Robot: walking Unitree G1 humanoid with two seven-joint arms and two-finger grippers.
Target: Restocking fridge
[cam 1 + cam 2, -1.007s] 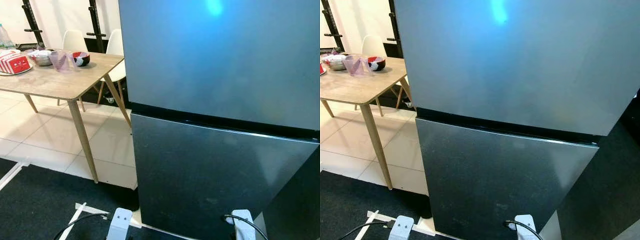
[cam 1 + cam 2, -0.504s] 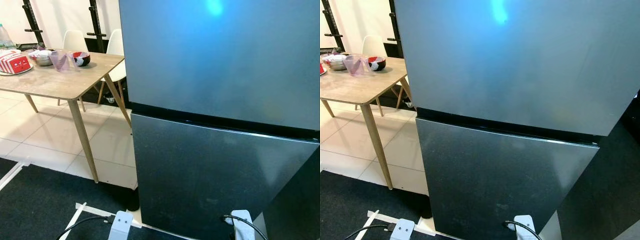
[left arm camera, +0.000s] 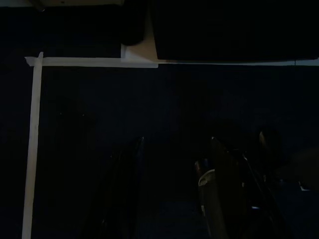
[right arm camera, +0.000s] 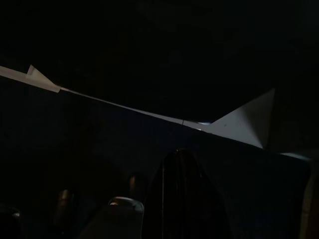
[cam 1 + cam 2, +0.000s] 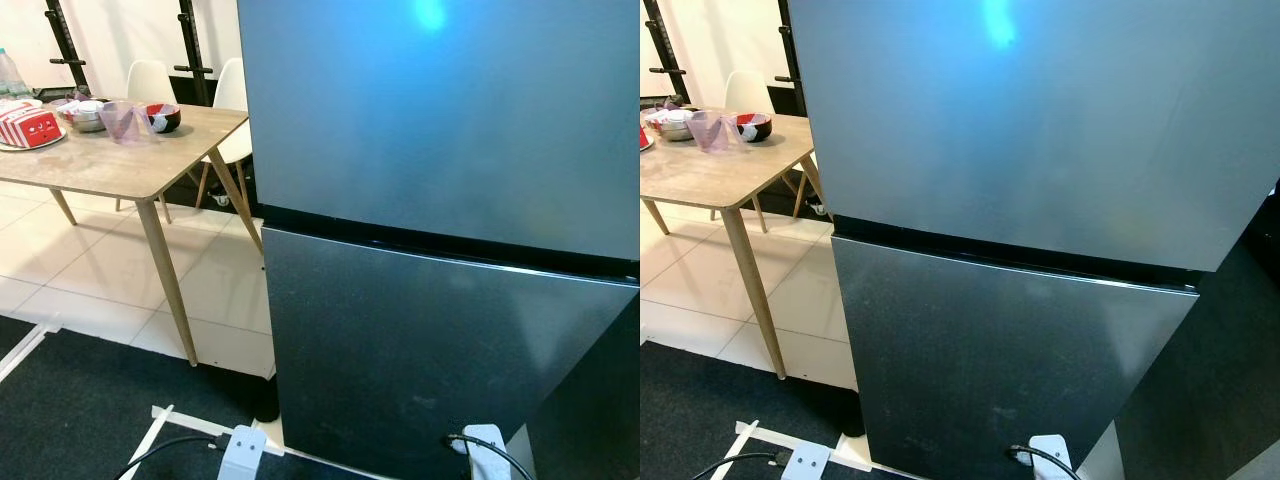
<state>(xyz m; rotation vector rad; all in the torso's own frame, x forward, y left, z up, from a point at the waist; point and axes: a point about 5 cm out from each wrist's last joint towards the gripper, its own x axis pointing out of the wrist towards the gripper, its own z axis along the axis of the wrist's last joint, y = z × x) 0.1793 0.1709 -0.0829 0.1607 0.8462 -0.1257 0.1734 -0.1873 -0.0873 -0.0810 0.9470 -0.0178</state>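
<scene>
Two-door fridge [image 5: 440, 200] stands dead ahead, just right of the wooden dining table [image 5: 110, 165], both doors shut. It's dark grey, glossy and handle-free, so probably slick; I'd pull at a door edge, expecting a stiff seal. Left gripper [image 3: 172, 194] hangs over the dark mat, fingers apart. Right gripper [image 4: 182, 199]: can't tell.

Sharp bright head views, blue glare on fridge [image 5: 430, 15], wrist views nearly black
</scene>
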